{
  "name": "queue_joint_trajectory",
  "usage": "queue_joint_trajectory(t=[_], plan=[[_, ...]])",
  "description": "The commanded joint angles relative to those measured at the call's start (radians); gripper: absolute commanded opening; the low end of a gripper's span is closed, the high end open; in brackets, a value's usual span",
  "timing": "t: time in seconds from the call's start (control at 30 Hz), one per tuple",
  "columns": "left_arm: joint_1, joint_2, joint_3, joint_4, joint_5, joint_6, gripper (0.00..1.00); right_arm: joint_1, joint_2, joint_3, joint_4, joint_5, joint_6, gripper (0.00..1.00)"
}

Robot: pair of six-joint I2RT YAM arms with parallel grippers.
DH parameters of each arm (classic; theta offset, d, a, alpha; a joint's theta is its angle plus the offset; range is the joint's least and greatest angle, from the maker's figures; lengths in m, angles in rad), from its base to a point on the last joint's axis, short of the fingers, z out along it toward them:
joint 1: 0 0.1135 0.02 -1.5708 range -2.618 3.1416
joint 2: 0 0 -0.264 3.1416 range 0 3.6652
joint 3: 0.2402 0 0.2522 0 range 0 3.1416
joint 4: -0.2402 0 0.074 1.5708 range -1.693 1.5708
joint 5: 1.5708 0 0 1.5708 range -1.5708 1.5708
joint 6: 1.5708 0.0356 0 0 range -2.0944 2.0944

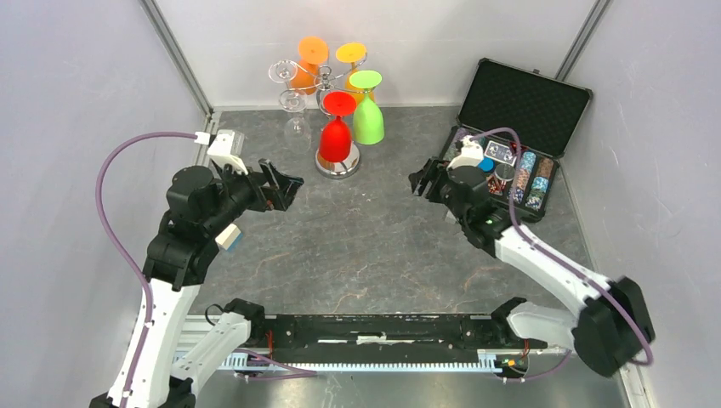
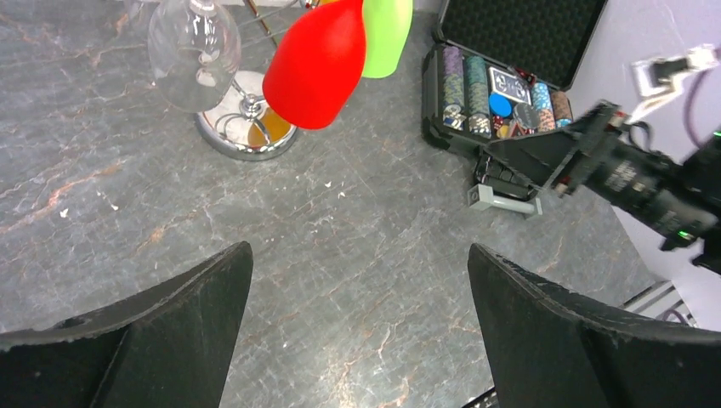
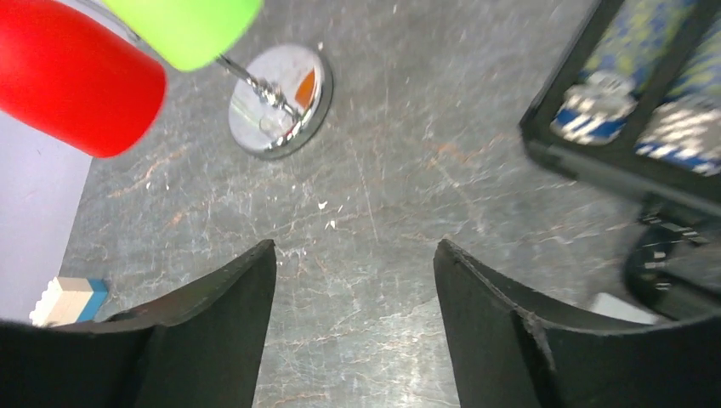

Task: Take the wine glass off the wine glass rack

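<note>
Here, four coloured glasses [image 1: 334, 140] hang on one rack [image 1: 337, 167]; left hand [image 1: 281, 186] and right hand [image 1: 422, 181] gape, empty.

- In the left wrist view, the top edge cuts off the red glass [image 2: 316, 64], the green glass [image 2: 387, 34] and the clear glass [image 2: 194, 53]. Their stems and feet do not show.
- Little more than the round base of the wine glass rack [image 2: 238, 136] shows there.
- The fingers [image 2: 170, 331] of the left hand [image 2: 357, 255] run off the bottom edge.
- In the right wrist view, the red and green glasses are blurry and cut off by the edges.
- The case [image 3: 629, 127] is blurry too, and the things inside are just smears of colour.
- A little block [image 3: 72, 299] is partly hidden behind a finger of the right hand [image 3: 355, 246].
</note>
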Motion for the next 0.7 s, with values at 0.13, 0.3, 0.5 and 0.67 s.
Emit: queue_joint_trajectory(t=[0.13,0.3,0.5,0.67], plan=[[-0.002,-0.041,0.031,0.063,0.018,-0.064,1.0,-0.003,-0.3,0.064,-0.234,0.104,-0.23,0.85],[-0.002,-0.041,0.01,0.085,0.022,-0.143,1.0,-0.004,-0.468,0.015,-0.266,0.104,-0.276,0.94],[-0.001,0.012,-0.003,0.186,-0.017,-0.298,1.0,-0.003,-0.607,-0.091,-0.223,-0.009,-0.174,0.96],[-0.001,0.142,0.039,0.277,-0.005,-0.412,1.0,-0.004,-0.62,-0.11,-0.205,-0.062,-0.108,0.93]])
